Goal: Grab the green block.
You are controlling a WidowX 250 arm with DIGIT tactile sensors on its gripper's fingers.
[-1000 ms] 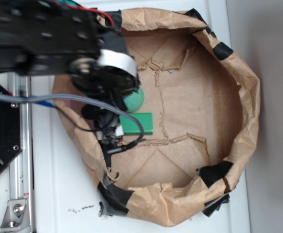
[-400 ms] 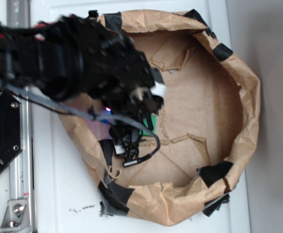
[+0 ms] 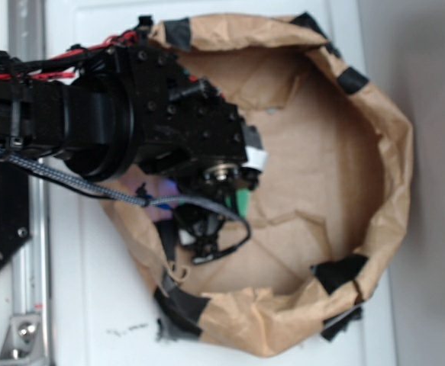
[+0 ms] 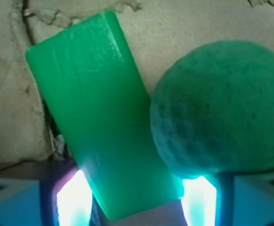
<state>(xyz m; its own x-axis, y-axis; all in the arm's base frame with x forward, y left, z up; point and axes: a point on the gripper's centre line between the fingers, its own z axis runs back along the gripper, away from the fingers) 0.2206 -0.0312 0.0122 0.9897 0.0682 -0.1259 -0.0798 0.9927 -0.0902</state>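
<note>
We're hovering right over the green block (image 4: 104,122), gripper (image 4: 132,200) fingers spread around it, so next we squeeze without catching the ball (image 4: 219,108).

No text, label, brand, number or sign can be read in either view. The faces of the green block (image 4: 101,117) and the ball (image 4: 216,108) carry no print, and the brown paper (image 3: 321,175) and the black tape (image 3: 340,273) on it show no writing. The black marks on the white table (image 3: 127,330) are only smudges, not letters. The black arm (image 3: 130,126) shows no readable marking.
</note>
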